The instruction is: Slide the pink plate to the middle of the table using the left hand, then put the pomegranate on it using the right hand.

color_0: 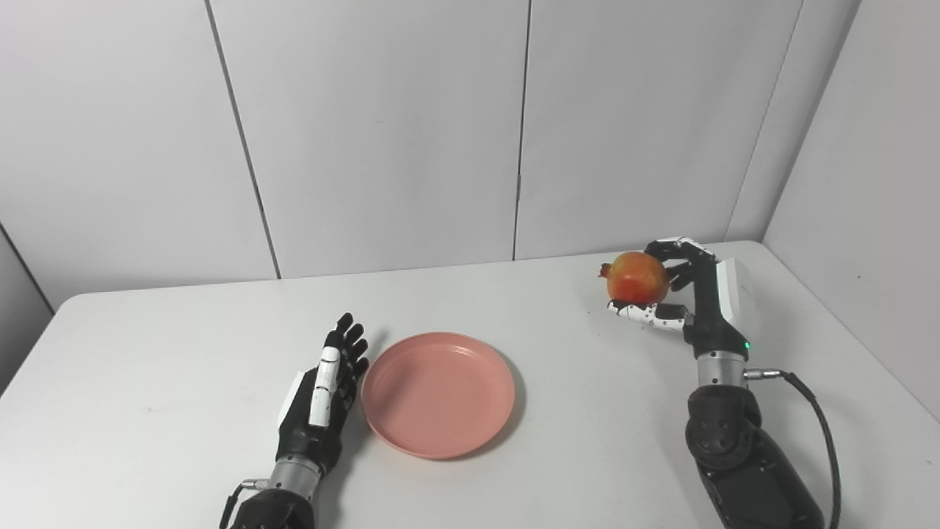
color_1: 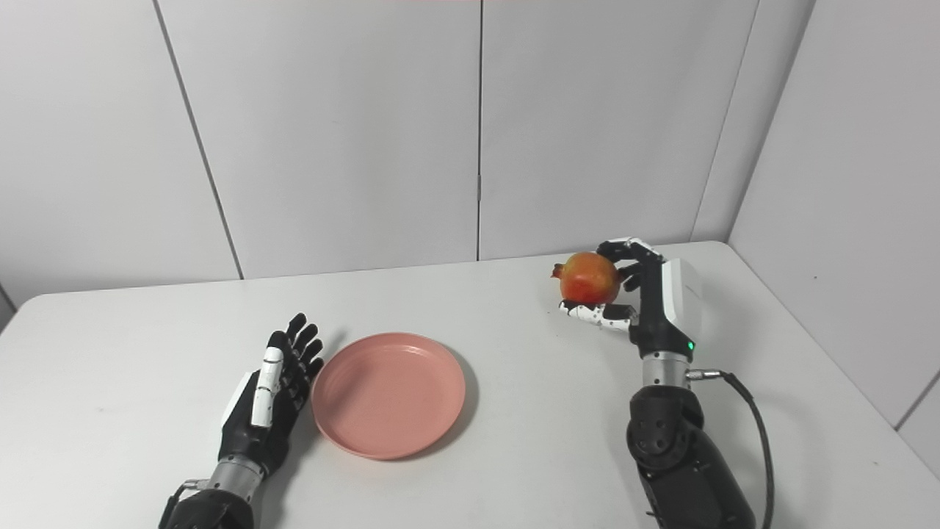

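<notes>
While the round, red-orange pomegranate [color_0: 637, 278] sits in the right hand [color_0: 679, 288], it is held clear of the white table [color_0: 169, 353]. Fingers [color_0: 679, 250] curl round the far side of it, thumb on the near side. Fruit's crown points left, toward the plate side.

The shallow round pink plastic plate [color_0: 438, 393] lies well to the left of the right hand and nearer the robot, roughly mid-table. Empty. Left hand [color_0: 323, 393] is held on its side just beside the plate's left rim, fingers straight and pressed together, holding nothing; whether it touches the rim cannot be told.

Judged stage: plate step looks done, carry to the plate is next.

Risks from here:
- Grip covers far and near sides only. A quick sideways swing could roll the fruit out of the open side.
- Release from height: a round fruit would likely bounce or roll off the shallow rim and across the table.
- Plate is light. A landing near the rim may tip it or skid it.
- Left hand sits close beside the plate. The incoming right hand could clip it if the approach overshoots leftward, and any twitch of the left hand would shove the plate out of place.
</notes>
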